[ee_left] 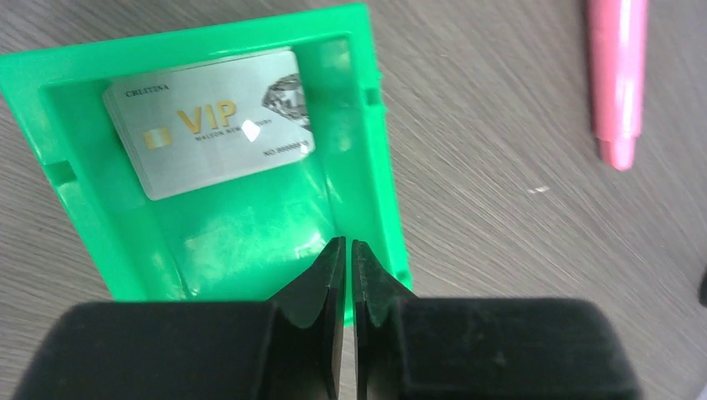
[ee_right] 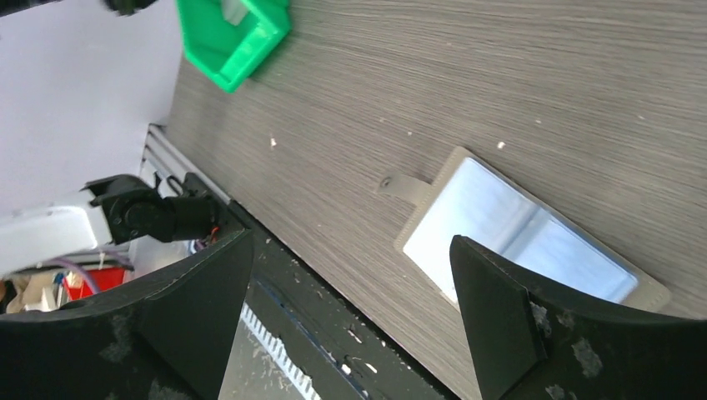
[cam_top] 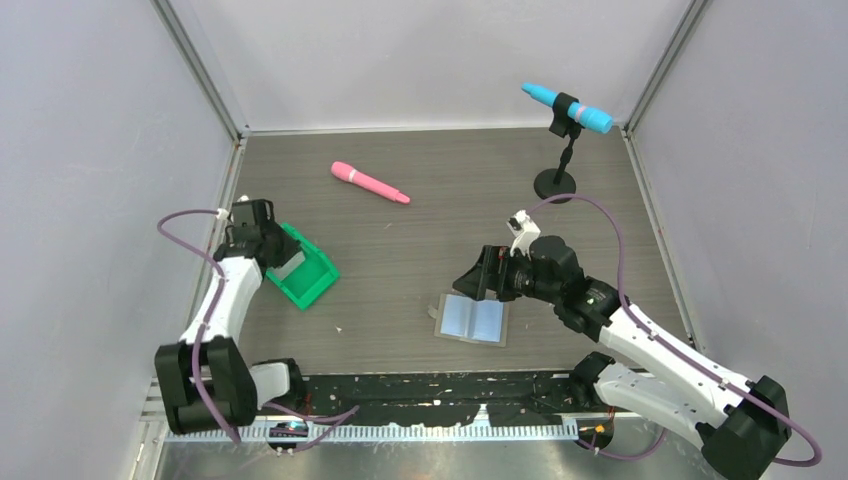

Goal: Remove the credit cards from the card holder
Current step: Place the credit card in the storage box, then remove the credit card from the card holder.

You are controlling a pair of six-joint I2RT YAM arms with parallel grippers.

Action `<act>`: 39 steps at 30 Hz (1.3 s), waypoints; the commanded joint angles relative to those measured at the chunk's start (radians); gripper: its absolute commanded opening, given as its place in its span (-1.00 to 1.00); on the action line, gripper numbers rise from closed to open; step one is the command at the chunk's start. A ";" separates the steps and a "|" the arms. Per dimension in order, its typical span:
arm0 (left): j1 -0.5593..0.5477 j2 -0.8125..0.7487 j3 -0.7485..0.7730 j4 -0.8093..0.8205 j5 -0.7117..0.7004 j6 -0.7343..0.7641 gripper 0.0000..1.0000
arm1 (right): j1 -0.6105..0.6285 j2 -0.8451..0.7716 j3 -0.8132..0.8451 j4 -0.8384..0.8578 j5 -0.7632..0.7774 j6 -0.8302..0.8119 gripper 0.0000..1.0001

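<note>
The left tool (ee_left: pixel 343 243) hangs over the near end of the green tray (ee_left: pixel 371 125). Its two black fingers are almost pressed together, with only a thin slit between them, and nothing is in that slit.

The credit cards (ee_left: pixel 213 121) lie flat in the far part of the tray, a bit crooked. The top one is silver, with "VIP" in gold letters and a picture of a diamond. (Thin edges peek out at its left side, so it looks like a small stack, but I cannot count them.) The tool is not touching the cards.

The tray sits on the left side of the grey wood table (cam_top: pixel 420 240). The card holder (cam_top: pixel 472 319) is well apart from it, near the middle of the front edge. It lies open and flat like a little book, grey outside with two pale blue see-through pockets, and a small grey tab sticks out at one side.

The right tool (ee_right: pixel 350 242) is wide open, its fingers far apart, and it holds nothing. It hangs over the table just beside the holder's far edge and does not touch it.

A pink microphone (cam_top: pixel 370 183) lies farther back on the table. A blue microphone (cam_top: pixel 567 108) is clipped in a black stand (cam_top: pixel 556 180) at the back right.
</note>
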 commanded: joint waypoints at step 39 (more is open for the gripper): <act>-0.867 0.325 -0.143 0.738 0.506 -0.071 0.02 | -0.004 -0.019 -0.077 -0.173 0.161 0.135 0.43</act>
